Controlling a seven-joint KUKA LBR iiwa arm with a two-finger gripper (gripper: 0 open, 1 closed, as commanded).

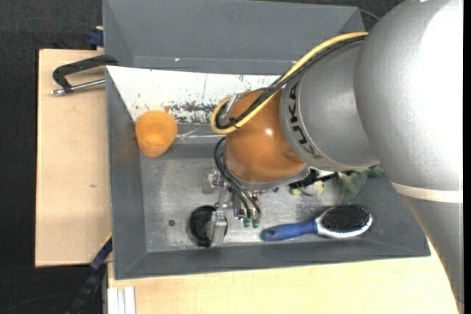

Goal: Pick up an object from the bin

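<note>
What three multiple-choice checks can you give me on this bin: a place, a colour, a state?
1. Where is the tool? A. by the black disc near the bin front wall; B. in the back right corner; C. outside.
2. What colour is the cup? A. green; B. orange; C. white.
3. How does the brush lie? A. bristles down; B. standing on end; C. bristles up.
Answers: 1 A, it is right beside the disc; 2 B, it is plainly orange; 3 C, the dark bristles face the camera.
</note>
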